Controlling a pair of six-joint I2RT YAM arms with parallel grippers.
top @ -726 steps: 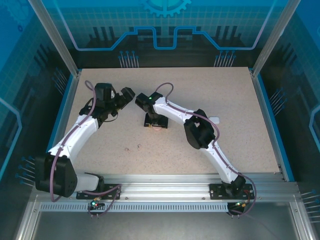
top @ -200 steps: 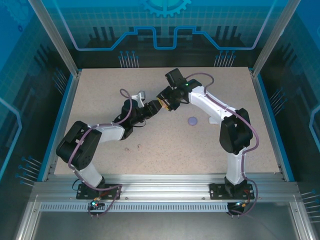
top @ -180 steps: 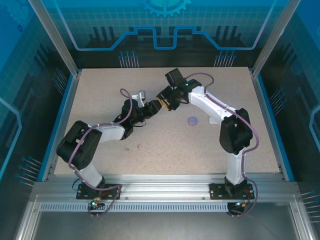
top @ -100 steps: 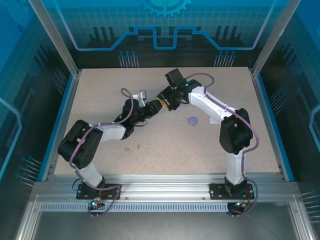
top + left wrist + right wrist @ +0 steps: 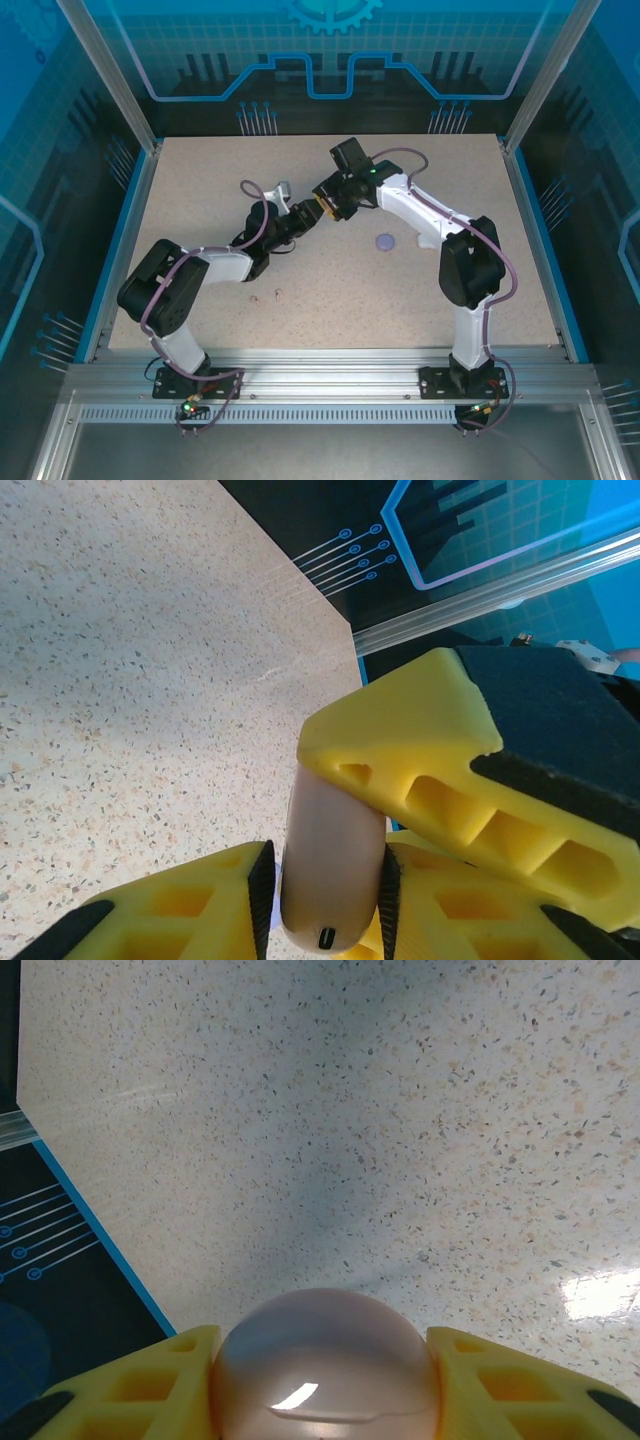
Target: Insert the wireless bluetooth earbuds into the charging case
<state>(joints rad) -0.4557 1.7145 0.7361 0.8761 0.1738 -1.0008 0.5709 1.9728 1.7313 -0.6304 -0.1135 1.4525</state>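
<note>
A pink charging case (image 5: 333, 870) hangs above the table, held by my right gripper, with its lid closed. My left gripper (image 5: 326, 905) is around its narrow sides, not yet closed on it, and the port end faces the camera. My right gripper (image 5: 322, 1400) is shut on the same case (image 5: 325, 1360) across its wider faces. One right finger (image 5: 430, 750) lies over the case in the left wrist view. From above, the two grippers (image 5: 305, 214) (image 5: 324, 206) meet tip to tip at mid-table. Two tiny pink earbuds (image 5: 266, 295) lie on the table nearer the front, apart from both grippers.
A round purple case (image 5: 385, 241) lies on the speckled table (image 5: 340, 290) just left of the right forearm. Blue rails edge the table on the left (image 5: 115, 240) and right (image 5: 540, 240). Open tabletop lies in front of both arms.
The left jaws have narrowed around the pink case held by the right gripper. The left arm moved across and down; the right arm moved up and across.
</note>
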